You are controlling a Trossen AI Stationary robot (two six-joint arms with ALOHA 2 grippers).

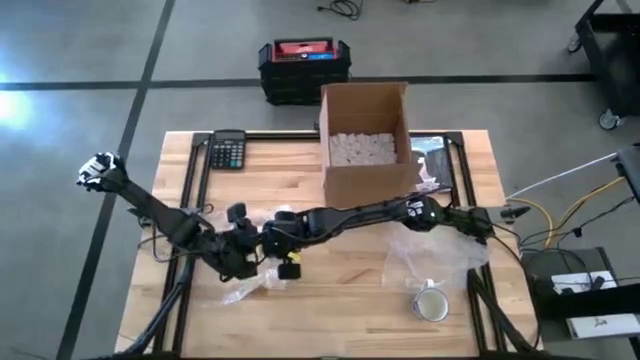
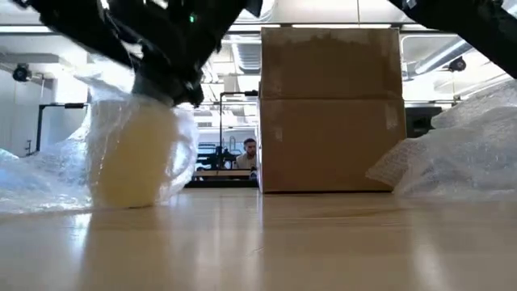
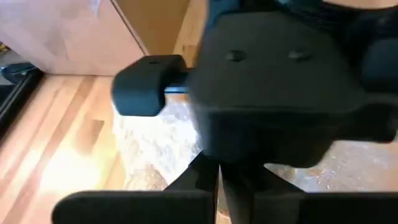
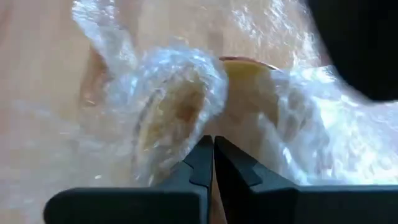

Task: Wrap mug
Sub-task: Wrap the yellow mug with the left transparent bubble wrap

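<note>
A cream mug (image 2: pixel 133 162) stands upright on the table's near left, loosely covered in clear bubble wrap (image 2: pixel 48 174). In the right wrist view the wrapped mug (image 4: pixel 180 112) lies just past my shut right gripper (image 4: pixel 213 146). My right arm reaches across the table to it (image 1: pixel 287 258). My left gripper (image 1: pixel 243 258) is close beside it on the left. Its fingers (image 3: pixel 217 186) are shut, with the right gripper's body right in front of them. My right gripper comes from above, slanting down from the table's right. Its shut fingertips (image 4: pixel 205 149) lie against the bubble wrap over the mug's top (image 4: pixel 214 127); whether a layer is pinched between them I cannot tell. The mug stays on the table. My left gripper's fingertips are hidden behind the right gripper, so I cannot tell whether they touch the wrap.
An open cardboard box (image 1: pixel 365 145) stands at the far middle, with a calculator (image 1: pixel 228 150) at the far left. A second mug (image 1: pixel 432 303) sits near the front right, beside more bubble wrap (image 1: pixel 440 262). A person sits in the room beyond the table (image 2: pixel 249 153).
</note>
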